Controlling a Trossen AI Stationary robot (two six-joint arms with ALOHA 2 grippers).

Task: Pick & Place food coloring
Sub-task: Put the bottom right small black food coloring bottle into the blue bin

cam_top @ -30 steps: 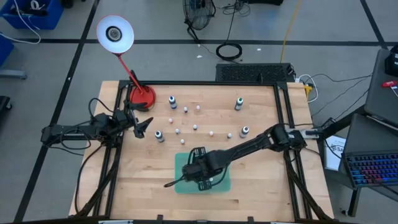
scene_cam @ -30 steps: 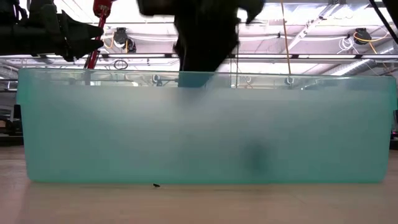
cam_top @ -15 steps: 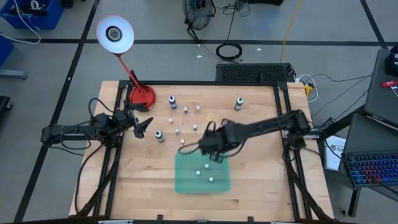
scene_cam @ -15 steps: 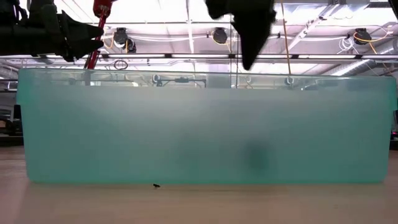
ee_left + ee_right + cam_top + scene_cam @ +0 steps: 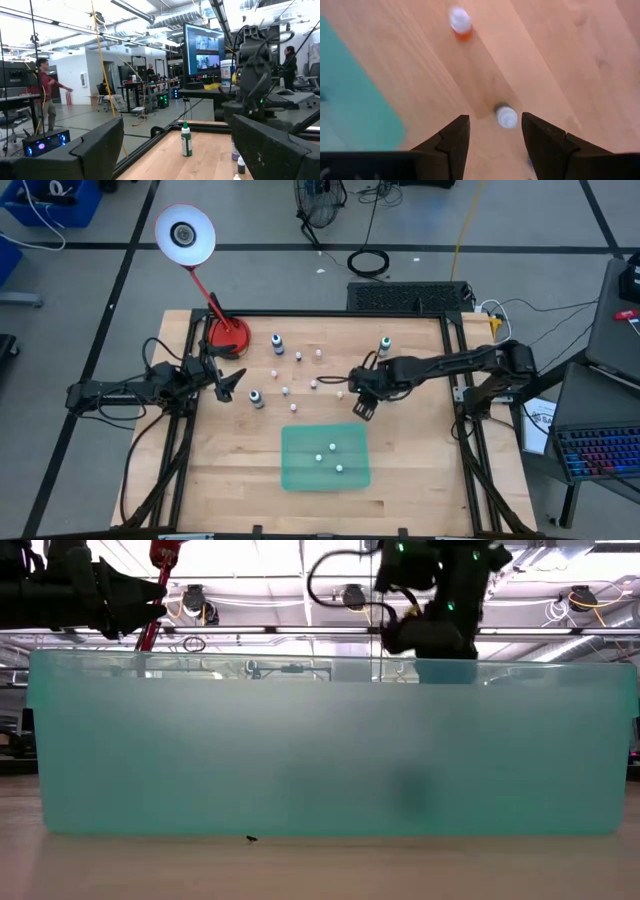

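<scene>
From above, my right gripper had left the teal bin, over which it hung a second earlier, and now sat above the bare wooden surface just beyond the bin's far rim; three white-capped food coloring bottles lay inside the bin, so I judged a drop was made and I was reaching for the next one. More bottles stood scattered mid-surface, with one near the far edge. My right arm stretched low and nearly straight in from the right side, while my left gripper waited, unmoved, at the left edge near the red lamp base. At table height, the frosted bin wall hid the bottles, and my right arm's dark wrist showed above its rim. My left wrist camera showed my left fingers spread wide, empty, with a green bottle upright beyond. My right wrist camera looked down: my fingers stood apart, a white-capped bottle between their tips, ungripped, an orange one farther off.
</scene>
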